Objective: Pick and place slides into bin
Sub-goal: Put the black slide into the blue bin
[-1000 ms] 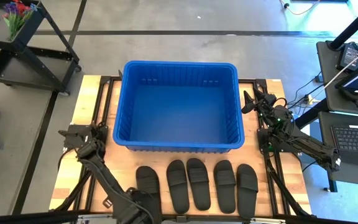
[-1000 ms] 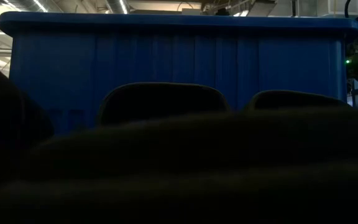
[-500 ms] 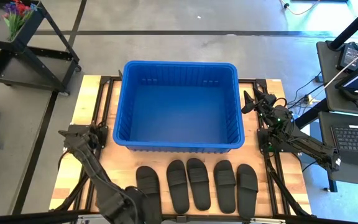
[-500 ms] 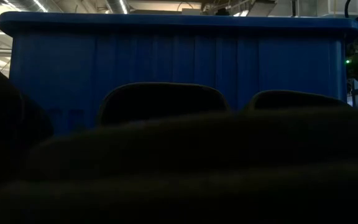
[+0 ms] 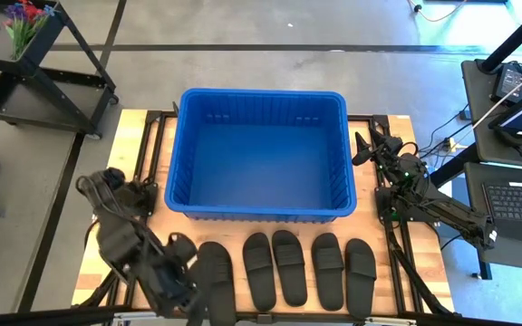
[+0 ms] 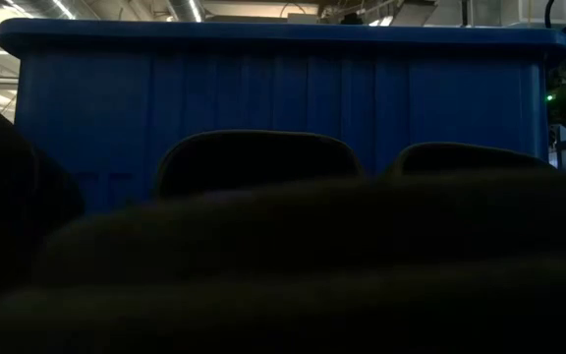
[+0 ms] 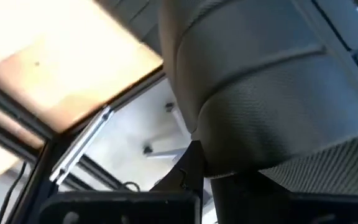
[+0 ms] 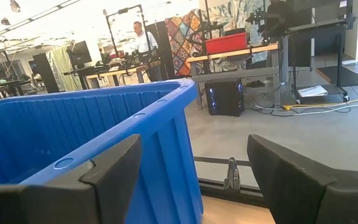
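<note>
Several black slides lie soles down in a row along the table's near edge, from the leftmost (image 5: 214, 272) to the rightmost (image 5: 361, 270). The blue bin (image 5: 259, 214) stands behind them, mid-table, with nothing in it. My left gripper (image 5: 184, 265) is low at the leftmost slide's left side. The right half of its wrist view is filled by a slide's ribbed strap (image 7: 272, 93) very close up. My right gripper (image 5: 362, 149) is open and empty beside the bin's right wall (image 8: 104, 130). In the low view, slide straps (image 6: 254, 162) stand in front of the bin (image 6: 283, 79).
Dark frame rails run along the table's left (image 5: 148, 163) and right (image 5: 388, 235) sides. A black cart (image 5: 43, 72) stands off the far left corner, and desks with a laptop (image 5: 519, 199) stand to the right. A person (image 8: 140, 38) is far back in the room.
My left arm has drawn back from the table's near edge toward the left edge and risen, its wrist now beside the leftmost slide. The slides in the row and the bin have stayed in place.
</note>
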